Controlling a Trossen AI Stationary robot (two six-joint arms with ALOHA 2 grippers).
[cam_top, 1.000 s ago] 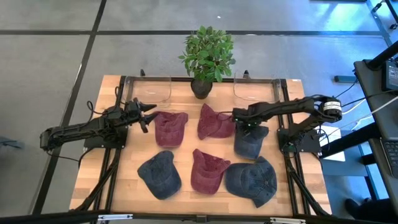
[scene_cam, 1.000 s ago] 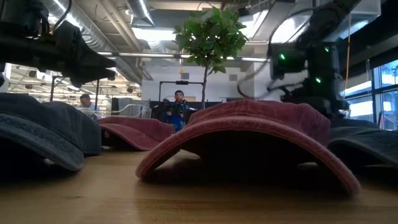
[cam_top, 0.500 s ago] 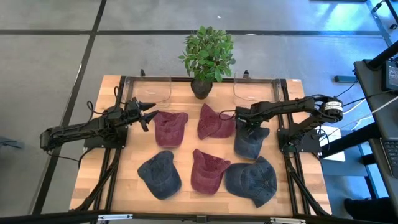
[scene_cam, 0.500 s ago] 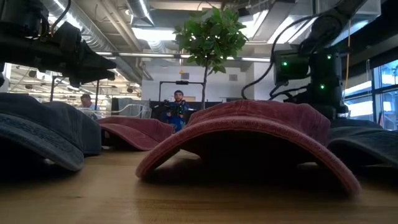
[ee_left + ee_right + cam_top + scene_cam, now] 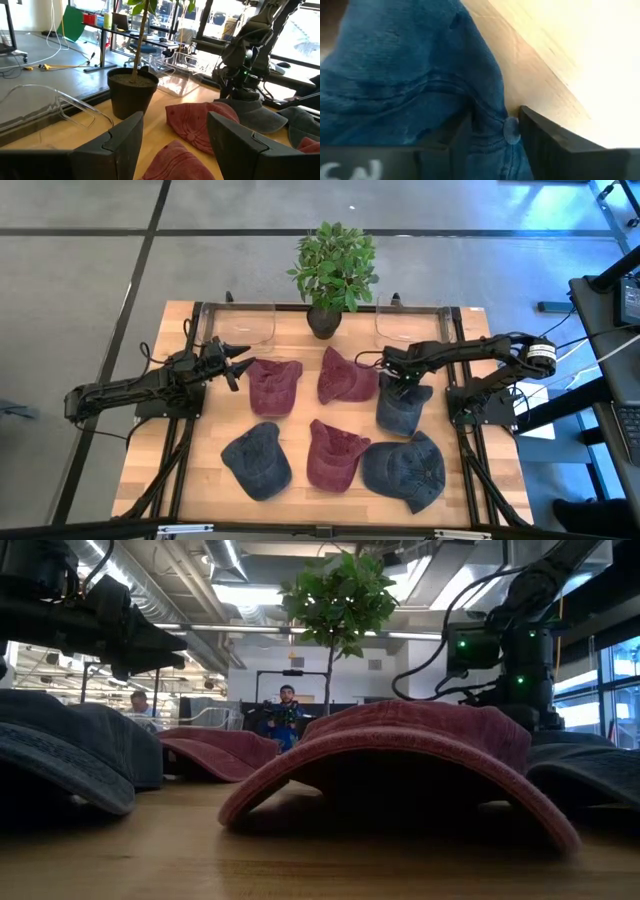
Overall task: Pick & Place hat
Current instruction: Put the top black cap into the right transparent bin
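Several caps lie crown-up on the wooden table, three red and three dark blue. My right gripper (image 5: 405, 382) points down onto the dark blue cap (image 5: 400, 412) at the table's right middle. It is closing on that cap's crown; in the right wrist view (image 5: 495, 127) blue cloth fills the gap between the fingers. My left gripper (image 5: 238, 366) hangs open and holds nothing, just left of a red cap (image 5: 273, 386). In the left wrist view (image 5: 175, 122) it looks over red caps toward the plant pot. My right gripper is closing on a raised fold of the dark blue cap's crown beside the top button (image 5: 510, 130), one finger (image 5: 540, 137) on each side. The fingers come from above, pointing down. The cap stays on the table on its brim and lower edge.
A potted plant (image 5: 335, 275) stands at the far edge between two clear bins (image 5: 245, 325) (image 5: 405, 325). Another red cap (image 5: 345, 377) lies close to the right middle blue cap's left. A blue (image 5: 256, 460), a red (image 5: 335, 455) and a blue cap (image 5: 405, 468) fill the near row.
My right gripper has shifted a little toward the table's right edge while staying down on the dark blue cap. The cap still lies on the table.
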